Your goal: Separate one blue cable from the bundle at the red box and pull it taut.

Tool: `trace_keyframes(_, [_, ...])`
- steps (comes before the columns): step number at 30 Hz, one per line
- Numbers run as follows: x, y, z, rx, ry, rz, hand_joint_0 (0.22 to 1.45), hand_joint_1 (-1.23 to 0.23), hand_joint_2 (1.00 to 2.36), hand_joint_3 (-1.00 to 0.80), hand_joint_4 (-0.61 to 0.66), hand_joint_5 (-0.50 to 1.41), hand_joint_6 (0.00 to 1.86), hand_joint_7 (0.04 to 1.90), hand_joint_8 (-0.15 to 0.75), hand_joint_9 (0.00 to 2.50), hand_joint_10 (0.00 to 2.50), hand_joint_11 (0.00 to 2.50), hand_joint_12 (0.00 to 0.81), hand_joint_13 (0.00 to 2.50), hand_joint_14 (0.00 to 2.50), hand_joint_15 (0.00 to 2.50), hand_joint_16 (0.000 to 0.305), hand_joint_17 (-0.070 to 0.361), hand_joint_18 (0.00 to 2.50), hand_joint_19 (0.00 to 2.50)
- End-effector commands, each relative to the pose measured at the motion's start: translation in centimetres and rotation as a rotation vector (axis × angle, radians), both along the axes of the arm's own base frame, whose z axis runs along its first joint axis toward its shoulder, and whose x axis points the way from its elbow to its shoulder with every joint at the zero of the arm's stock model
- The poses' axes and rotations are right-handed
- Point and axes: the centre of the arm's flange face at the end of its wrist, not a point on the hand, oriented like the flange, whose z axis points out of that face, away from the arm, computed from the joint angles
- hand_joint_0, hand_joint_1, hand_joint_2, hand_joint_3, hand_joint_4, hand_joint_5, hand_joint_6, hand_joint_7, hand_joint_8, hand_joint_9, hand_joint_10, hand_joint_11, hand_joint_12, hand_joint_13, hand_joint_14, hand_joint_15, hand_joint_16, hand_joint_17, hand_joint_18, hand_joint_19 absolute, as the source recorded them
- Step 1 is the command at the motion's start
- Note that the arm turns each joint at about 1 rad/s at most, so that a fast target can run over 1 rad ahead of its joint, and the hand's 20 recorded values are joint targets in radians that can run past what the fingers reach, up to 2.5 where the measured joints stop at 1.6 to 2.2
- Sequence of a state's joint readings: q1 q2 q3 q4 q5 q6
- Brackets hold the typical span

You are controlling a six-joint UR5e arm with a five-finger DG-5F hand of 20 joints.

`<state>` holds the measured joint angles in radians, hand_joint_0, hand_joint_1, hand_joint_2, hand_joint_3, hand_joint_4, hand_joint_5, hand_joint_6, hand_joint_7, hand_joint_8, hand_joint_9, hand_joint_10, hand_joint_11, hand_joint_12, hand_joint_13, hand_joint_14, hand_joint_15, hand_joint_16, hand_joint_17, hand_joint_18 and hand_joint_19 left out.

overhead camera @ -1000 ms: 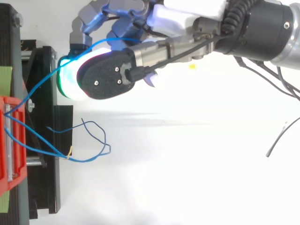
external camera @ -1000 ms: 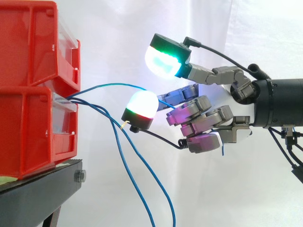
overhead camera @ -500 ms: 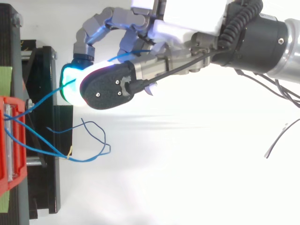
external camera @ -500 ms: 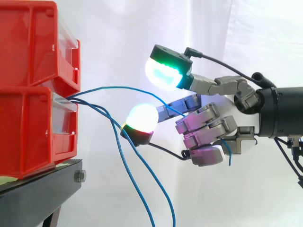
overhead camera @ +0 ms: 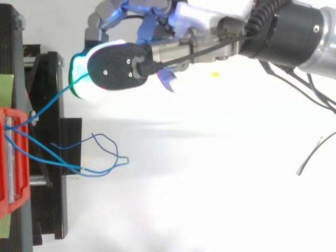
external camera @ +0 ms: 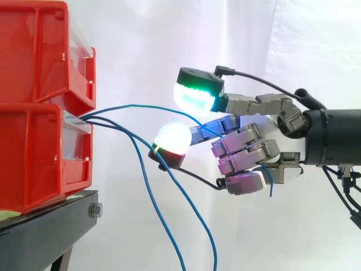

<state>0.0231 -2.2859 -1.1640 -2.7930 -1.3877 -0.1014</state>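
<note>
Two red boxes [external camera: 34, 158] are stacked at the left on a black stand [external camera: 51, 220]. Several blue cables leave the front of the lower box. One blue cable [external camera: 146, 105] arcs up and right into my hand [external camera: 285, 149], which is shut on it; its loose end dangles below the curled fingers. From above, that same cable [overhead camera: 50, 102] runs from the red box [overhead camera: 6, 205] up to my hand [overhead camera: 173, 50]. The thumb's green-glowing pad [external camera: 194, 96] hovers above the cable. The other blue cables [overhead camera: 97, 172] hang slack below the hand.
The black stand [overhead camera: 52, 210] reaches out from the left edge under the boxes. A thin dark wire [overhead camera: 310, 157] lies on the white ground at the right. A white curtain hangs behind everything.
My hand drew slightly right, away from the box, and shifted toward the top edge in the top view, straightening the held cable. The thumb pad came lower. The slack cables swayed.
</note>
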Motion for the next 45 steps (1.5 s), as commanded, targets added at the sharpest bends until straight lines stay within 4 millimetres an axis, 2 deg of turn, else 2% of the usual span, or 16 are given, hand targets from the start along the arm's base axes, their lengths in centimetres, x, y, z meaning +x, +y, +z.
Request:
trace_keyframes(1, [-0.2,-0.8,0.0,0.005,-0.001,0.007,0.60,-0.60,1.01,-0.14,0.33,-0.19,0.89,0.86,0.529,1.55,2.50,2.50,0.623,2.06,2.50,1.33,0.269,0.202,2.50,0.82])
trace_keyframes(4, [-0.2,-1.1,0.0,0.011,-0.003,0.010,0.60,-0.62,1.01,-0.10,0.34,-0.18,0.90,0.83,0.524,1.55,2.50,2.50,0.616,2.06,2.50,1.34,0.276,0.207,2.50,0.84])
trace_keyframes(8, [-0.3,-1.5,0.0,0.017,-0.006,0.017,0.60,-0.62,1.01,-0.14,0.34,-0.19,0.91,0.84,0.526,1.53,2.50,2.50,0.617,2.04,2.50,1.35,0.272,0.204,2.50,0.84])
trace_keyframes(12, [-0.4,-2.1,0.2,0.027,-0.012,0.017,0.59,-0.57,1.01,-0.32,0.30,-0.19,0.91,0.89,0.557,1.47,2.50,2.50,0.646,1.96,2.50,1.33,0.249,0.186,2.50,0.77])
trace_keyframes(14, [-0.1,-2.0,0.6,0.043,-0.022,0.033,0.59,-0.56,1.01,-0.33,0.29,-0.19,0.91,0.91,0.561,1.46,2.50,2.50,0.655,1.94,2.50,1.32,0.240,0.180,2.50,0.73])
trace_keyframes(17, [0.4,-2.2,2.2,0.029,-0.035,0.045,0.60,-0.54,1.01,-0.30,0.29,-0.19,0.92,0.91,0.556,1.47,2.50,2.50,0.645,1.95,2.50,1.32,0.244,0.183,2.50,0.75])
trace_keyframes(25, [0.2,-1.5,1.9,0.003,-0.005,0.051,0.59,-0.59,1.02,-0.17,0.23,-0.17,0.92,0.89,0.513,1.50,2.50,2.50,0.616,1.97,2.50,1.32,0.246,0.185,2.50,0.79])
trace_keyframes(28, [0.3,-1.5,2.0,0.003,-0.011,0.051,0.59,-0.60,1.02,-0.13,0.22,-0.17,0.92,0.89,0.506,1.51,2.50,2.50,0.608,1.97,2.50,1.33,0.256,0.192,2.50,0.84])
trace_keyframes(39, [0.4,-1.3,2.0,-0.001,-0.015,0.054,0.59,-0.68,1.02,-0.10,0.22,-0.18,0.93,0.85,0.508,1.47,2.50,2.50,0.602,1.95,2.50,1.34,0.266,0.200,2.50,0.89])
trace_keyframes(45, [0.4,-1.0,2.0,0.001,-0.011,0.059,0.59,-0.71,1.02,-0.10,0.19,-0.18,0.93,0.83,0.490,1.44,2.50,2.50,0.598,1.93,2.50,1.33,0.261,0.195,2.50,0.89])
